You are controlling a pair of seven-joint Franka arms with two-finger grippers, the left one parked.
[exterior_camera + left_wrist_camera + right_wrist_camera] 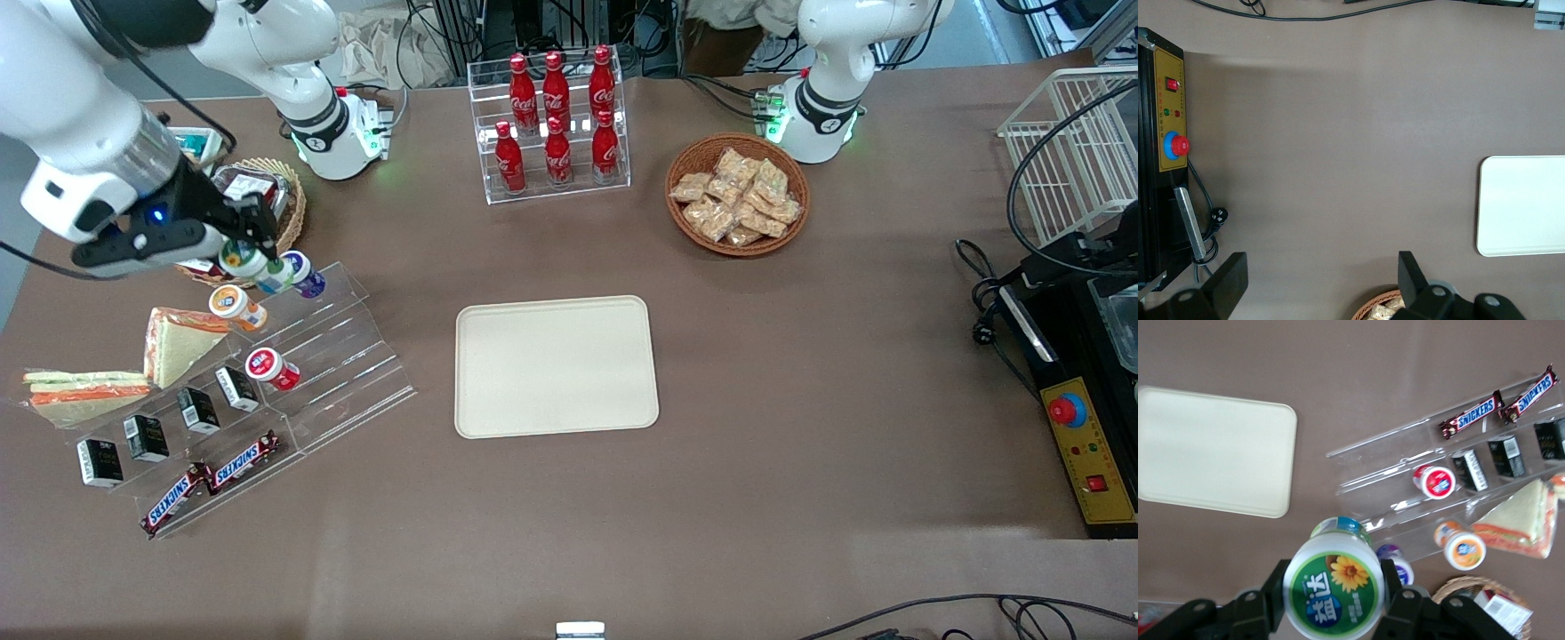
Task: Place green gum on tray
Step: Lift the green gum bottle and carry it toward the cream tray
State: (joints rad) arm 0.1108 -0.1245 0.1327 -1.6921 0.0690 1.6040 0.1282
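Above the clear stepped rack, toward the working arm's end of the table, the hand pinches the green gum by its sides, one finger against each flank of the bottle. In the front view the green gum appears lifted off the top step, close to the purple-lidded bottle and the orange-lidded bottle. The tray lies bare, a small gap away from the rack. Judged step: carry to the tray. Raise the bottle clear of its neighbours first, then traverse level. Keep the grip firm on the smooth round wall. Lower over the tray's middle, and release only once the base rests flat.
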